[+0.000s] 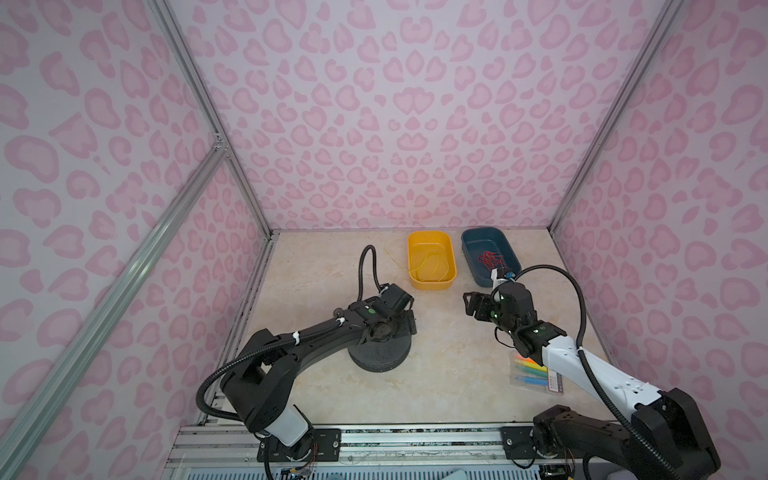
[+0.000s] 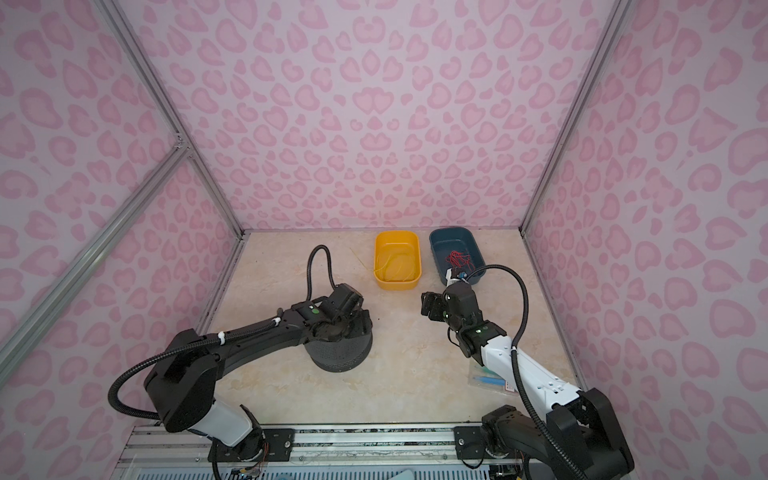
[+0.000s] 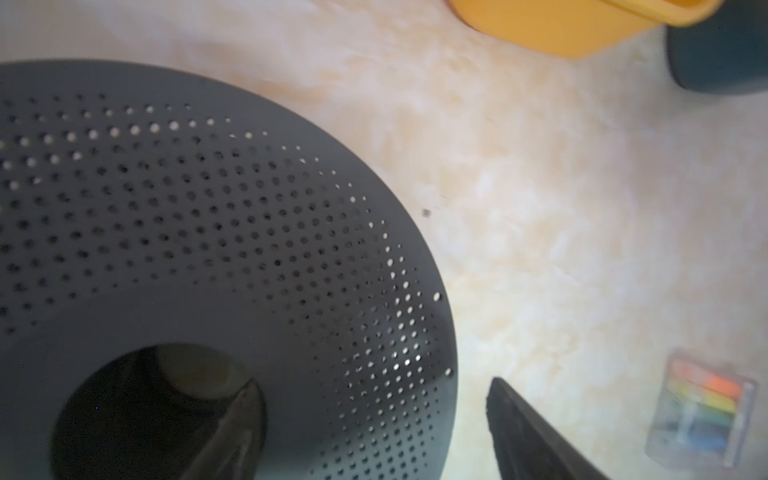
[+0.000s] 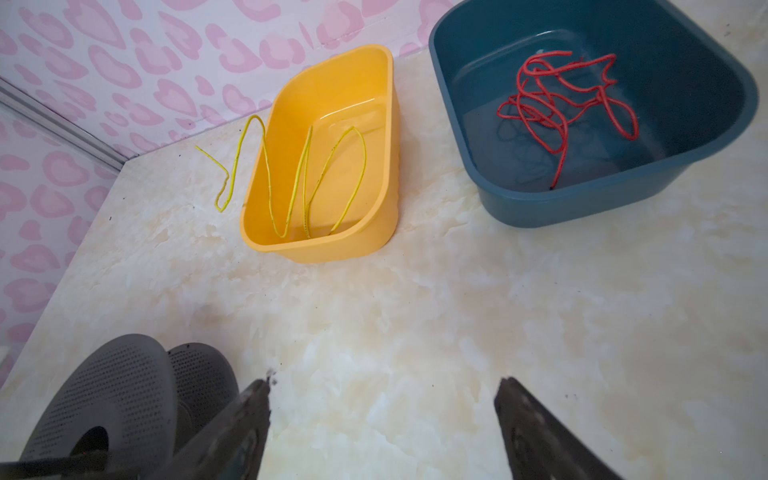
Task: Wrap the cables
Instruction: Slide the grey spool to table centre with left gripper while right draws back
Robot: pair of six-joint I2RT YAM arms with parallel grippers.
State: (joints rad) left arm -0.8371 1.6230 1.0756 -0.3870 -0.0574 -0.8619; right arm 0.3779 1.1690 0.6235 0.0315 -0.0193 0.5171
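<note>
Pink back wall [image 1: 411, 124] standing behind, left wall [image 1: 62, 208] and right wall [image 1: 685, 166] closing in at sides, all carrying darker pink heart-like blotches. Silver aluminium profiles running up both back corners [image 1: 205, 108] [image 1: 616, 108]; slanted brace [image 1: 127, 282] crossing left wall. Cream marble-patterned tabletop [image 1: 449, 374] serving as floor, meeting walls at back and sides. Grooved metal rails [image 1: 415, 440] lining near edge. Light spreading soft and even, back wall showing brightest near middle, outer corners dimming. Small dark specks dotting tabletop in right wrist view.
</note>
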